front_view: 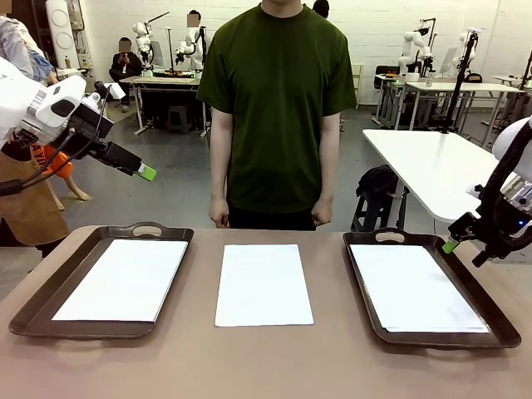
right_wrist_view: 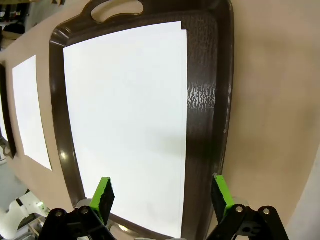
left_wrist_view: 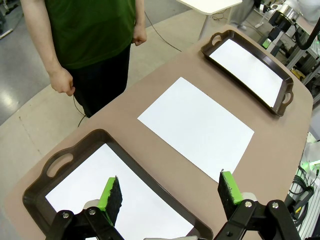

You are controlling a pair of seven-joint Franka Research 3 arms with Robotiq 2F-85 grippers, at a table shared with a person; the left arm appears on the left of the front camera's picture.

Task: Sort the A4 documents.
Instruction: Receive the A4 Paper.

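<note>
One white A4 sheet (front_view: 263, 284) lies flat on the bare table between two dark brown trays. More white sheets lie in the left tray (front_view: 123, 279) and in the right tray (front_view: 417, 288). My left gripper (front_view: 143, 172) hangs open high above the left tray's far end; in the left wrist view its fingers (left_wrist_view: 111, 198) frame the left tray's paper (left_wrist_view: 107, 195) and the middle sheet (left_wrist_view: 197, 126). My right gripper (front_view: 451, 243) stands open just above the right tray's far right rim; in the right wrist view the tray's stacked sheets (right_wrist_view: 127, 125) lie below it, nothing held.
A person in a dark green shirt (front_view: 277, 100) stands at the far table edge, hands down at the sides. The left tray (front_view: 43, 298) and right tray (front_view: 490, 312) have handles at both ends. Bare brown tabletop (front_view: 266, 366) lies in front.
</note>
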